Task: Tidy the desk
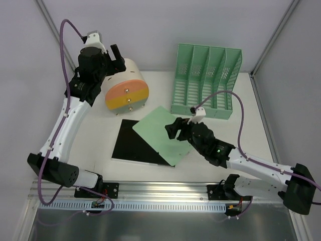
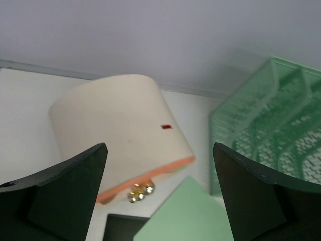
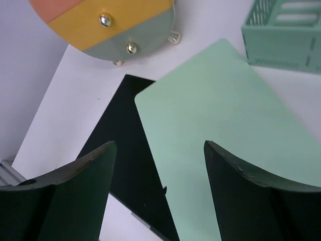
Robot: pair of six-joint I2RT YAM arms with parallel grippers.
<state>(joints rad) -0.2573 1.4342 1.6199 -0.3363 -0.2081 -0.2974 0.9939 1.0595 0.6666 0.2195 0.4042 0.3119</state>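
Note:
On the white desk a cream drum-shaped box lies on its side, its face striped orange, yellow and grey-green with brass knobs. A light green sheet lies tilted across a black sheet. A green slotted file rack stands at the back right. My left gripper is open above the drum. My right gripper is open and empty above the green sheet's right part.
Grey walls close in the desk at the back and both sides. An aluminium rail runs along the front edge. The file rack also shows in the left wrist view and in the right wrist view.

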